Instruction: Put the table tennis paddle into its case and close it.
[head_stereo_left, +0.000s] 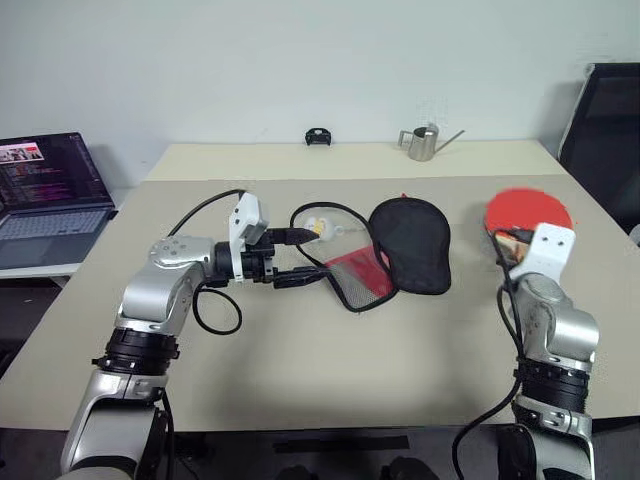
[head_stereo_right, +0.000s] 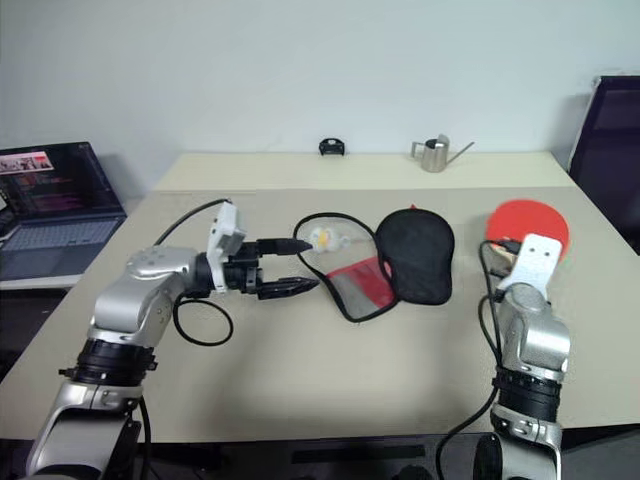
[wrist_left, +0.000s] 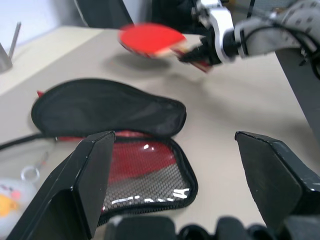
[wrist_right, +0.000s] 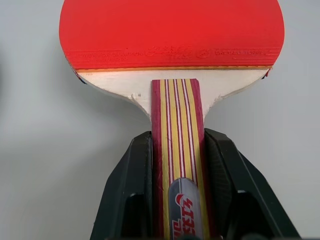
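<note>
So the big beige table (head_stereo_left: 300, 380) is taking up most of the scene, with a second, paler table (head_stereo_left: 350, 158) butted against its far edge. A laptop (head_stereo_left: 45, 195) is sitting open off to the robot's left on a lower surface, and a dark chair (head_stereo_left: 605, 130) is poking in at the far right.

The case (head_stereo_left: 400, 245) is lying near the middle of the table, unzipped and flopped open: the black half is facing up on the right, the red half with the mesh pocket is lying flat toward the left arm. Nothing is sitting inside it as far as I can see. Its black zipper edging is looping right around its left side, and a small white and yellow keychain thing (head_stereo_left: 322, 228) is lying just beside the case there.

The table tennis paddle (wrist_right: 170, 35) is off to the right of the case, well apart from it, and the right gripper (wrist_right: 177, 165) is clamping its striped wooden handle between both fingers, red face up.

The left gripper (wrist_left: 185, 175) is hanging spread wide with nothing in it, pointing at the red mesh half, just short of its edge.

On the far table, a small metal watering can (head_stereo_left: 425, 142) and a little black object (head_stereo_left: 319, 136) are standing well clear of everything.
</note>
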